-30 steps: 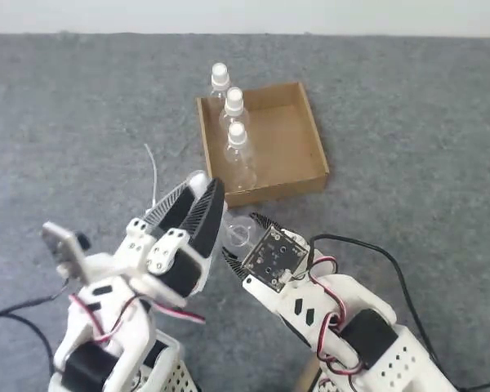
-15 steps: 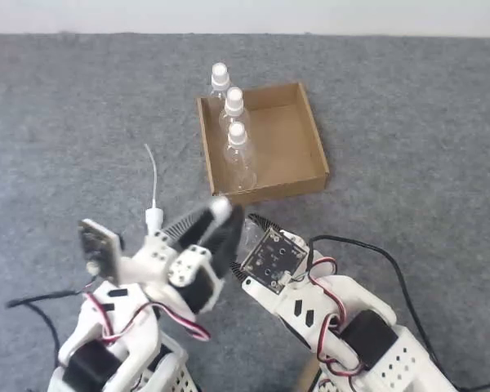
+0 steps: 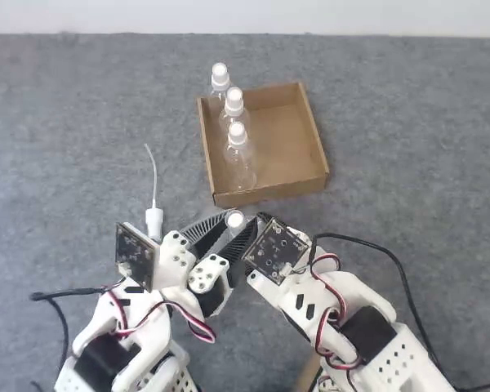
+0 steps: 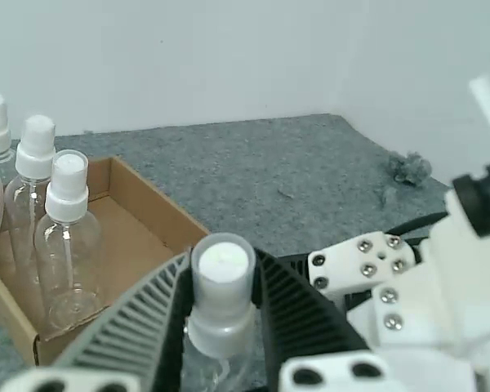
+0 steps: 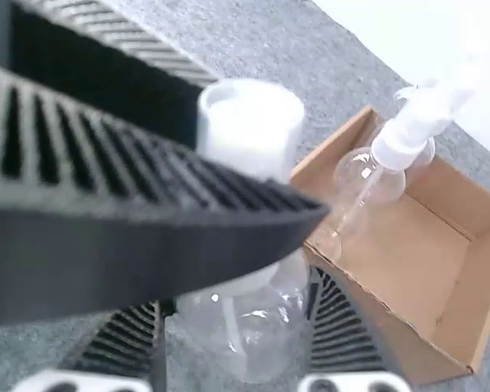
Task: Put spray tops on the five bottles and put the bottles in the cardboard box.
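Left pincer (image 4: 222,265) clamps the spray top (image 4: 222,286); right pincer (image 5: 233,347) grips the bottle (image 5: 229,314).

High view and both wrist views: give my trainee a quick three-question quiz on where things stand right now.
1. How many capped bottles stand in the cardboard box?
2. True or false: the right pincer holds nothing.
3. The loose spray top lies: A) on the table beside the left arm; B) in the box; C) in the right pincer.
Key: 1) three; 2) false, it grips the fourth bottle; 3) A.
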Robot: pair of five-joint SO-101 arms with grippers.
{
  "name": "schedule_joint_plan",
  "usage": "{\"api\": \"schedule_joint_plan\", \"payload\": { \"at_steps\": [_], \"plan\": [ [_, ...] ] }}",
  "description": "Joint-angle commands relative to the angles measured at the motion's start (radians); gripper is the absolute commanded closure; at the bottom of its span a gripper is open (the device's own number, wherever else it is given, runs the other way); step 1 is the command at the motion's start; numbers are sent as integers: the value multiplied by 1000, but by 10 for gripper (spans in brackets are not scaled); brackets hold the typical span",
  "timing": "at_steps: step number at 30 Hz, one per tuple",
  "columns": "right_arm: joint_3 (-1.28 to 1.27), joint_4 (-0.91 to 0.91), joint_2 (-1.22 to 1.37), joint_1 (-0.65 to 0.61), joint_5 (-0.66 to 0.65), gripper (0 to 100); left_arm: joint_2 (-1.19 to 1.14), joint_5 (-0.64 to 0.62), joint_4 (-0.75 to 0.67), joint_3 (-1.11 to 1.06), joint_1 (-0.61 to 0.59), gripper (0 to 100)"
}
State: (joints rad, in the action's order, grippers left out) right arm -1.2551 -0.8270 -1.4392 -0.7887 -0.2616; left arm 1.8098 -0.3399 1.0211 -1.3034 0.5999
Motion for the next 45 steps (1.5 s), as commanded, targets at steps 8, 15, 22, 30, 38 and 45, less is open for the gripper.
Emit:
{"api": "schedule_joint_plan", "payload": {
  "at_steps": [8, 15, 22, 30, 38, 45],
  "plan": [
    [44, 10, -25, 13, 6, 961, 12, 166, -8, -102, 25, 988],
    [44, 12, -25, 13, 3, 961, 12, 193, -49, -105, 20, 984],
    [41, 16, -25, 13, 0, 961, 12, 186, -41, -104, 17, 880],
    [41, 16, -25, 13, 0, 961, 12, 77, 38, -38, 17, 764],
    [40, 16, -25, 13, 0, 961, 12, -9, 137, 51, -21, 679],
    [40, 16, -25, 15, -2, 961, 12, -12, 120, 70, -86, 679]
  ]
}}
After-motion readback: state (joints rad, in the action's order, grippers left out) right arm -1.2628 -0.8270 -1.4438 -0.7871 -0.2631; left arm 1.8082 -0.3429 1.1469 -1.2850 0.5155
